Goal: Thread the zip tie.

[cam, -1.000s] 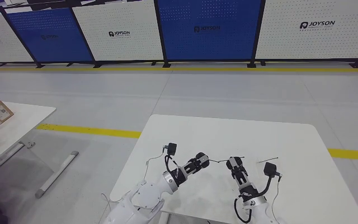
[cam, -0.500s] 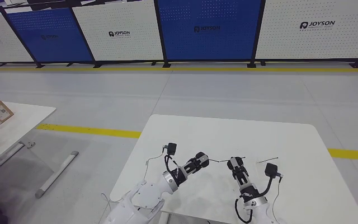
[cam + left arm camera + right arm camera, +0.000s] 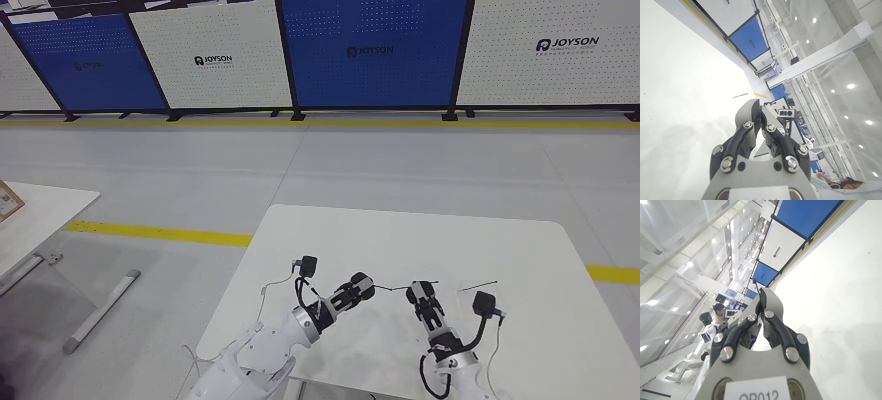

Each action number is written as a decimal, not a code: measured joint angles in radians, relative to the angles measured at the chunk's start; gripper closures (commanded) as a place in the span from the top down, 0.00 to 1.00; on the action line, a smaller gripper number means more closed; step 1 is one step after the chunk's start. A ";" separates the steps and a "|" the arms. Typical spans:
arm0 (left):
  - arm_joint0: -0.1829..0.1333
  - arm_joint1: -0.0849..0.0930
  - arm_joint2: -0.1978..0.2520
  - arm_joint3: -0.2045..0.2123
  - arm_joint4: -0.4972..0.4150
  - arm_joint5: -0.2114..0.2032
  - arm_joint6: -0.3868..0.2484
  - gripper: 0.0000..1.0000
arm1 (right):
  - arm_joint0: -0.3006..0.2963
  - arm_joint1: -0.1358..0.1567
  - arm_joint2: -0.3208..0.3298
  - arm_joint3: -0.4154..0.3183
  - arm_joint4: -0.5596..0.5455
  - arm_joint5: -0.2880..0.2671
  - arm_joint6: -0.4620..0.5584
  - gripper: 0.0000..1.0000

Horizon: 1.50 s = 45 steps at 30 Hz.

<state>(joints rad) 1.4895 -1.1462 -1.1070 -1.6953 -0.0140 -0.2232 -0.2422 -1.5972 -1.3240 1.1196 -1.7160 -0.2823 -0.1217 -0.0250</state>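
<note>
A thin black zip tie [image 3: 392, 289] spans the short gap between my two grippers over the white table [image 3: 400, 235]. My right gripper [image 3: 761, 294] is shut on it near the head, and the head end [image 3: 754, 280] sticks out past the fingertips. In the top view the right gripper [image 3: 416, 289] stands over the middle of the table. My left gripper [image 3: 367, 290] is level with it on the left, and the strap's other end reaches its tips. In the left wrist view the left gripper [image 3: 760, 108] has its pads pressed together, hiding the strap end.
A second black zip tie [image 3: 478, 286] lies loose on the table just right of the right gripper, also seen as the loose tie [image 3: 740, 95] beyond the left gripper's tips. The table's far half is bare white surface.
</note>
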 measured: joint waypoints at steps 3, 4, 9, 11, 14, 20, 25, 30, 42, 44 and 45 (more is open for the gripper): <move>-0.002 0.000 0.001 0.002 0.000 0.001 0.000 0.00 | 0.003 -0.001 -0.002 0.002 -0.004 0.006 0.002 0.00; -0.002 -0.001 0.001 0.002 0.000 0.000 0.000 0.00 | 0.003 -0.001 -0.003 0.002 -0.005 0.007 0.002 0.00; -0.003 -0.001 0.002 0.004 -0.002 -0.003 0.000 0.00 | 0.002 -0.003 -0.002 0.002 -0.009 0.012 0.003 0.00; -0.003 -0.001 0.002 0.004 -0.002 -0.004 -0.001 0.00 | 0.002 -0.003 -0.003 0.003 -0.010 0.013 0.005 0.00; -0.002 -0.001 0.002 0.004 -0.003 -0.006 0.000 0.00 | 0.003 -0.004 -0.003 0.003 -0.011 0.014 0.005 0.00; -0.001 -0.001 0.000 0.004 -0.004 -0.006 0.000 0.00 | -0.002 -0.005 0.004 0.001 -0.007 0.005 0.002 0.00; -0.001 -0.001 0.000 0.005 -0.005 -0.005 -0.004 0.00 | -0.004 -0.005 0.006 -0.001 -0.007 0.005 0.002 0.00; -0.002 -0.001 0.002 0.005 -0.004 -0.006 -0.006 0.00 | -0.005 -0.006 0.008 -0.001 -0.009 0.008 0.006 0.00; 0.004 -0.001 0.000 -0.002 -0.005 -0.018 -0.002 0.00 | 0.003 -0.010 -0.004 0.000 -0.015 0.018 0.021 0.00; 0.007 -0.001 -0.001 -0.005 -0.004 -0.022 -0.002 0.00 | 0.003 -0.010 -0.004 0.001 -0.011 0.016 0.026 0.00; 0.008 -0.001 -0.001 -0.006 -0.004 -0.024 -0.002 0.00 | 0.003 -0.011 -0.005 0.002 -0.008 0.016 0.029 0.00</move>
<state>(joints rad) 1.4978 -1.1469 -1.1083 -1.7017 -0.0184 -0.2470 -0.2442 -1.5939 -1.3346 1.1150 -1.7143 -0.2900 -0.1059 0.0044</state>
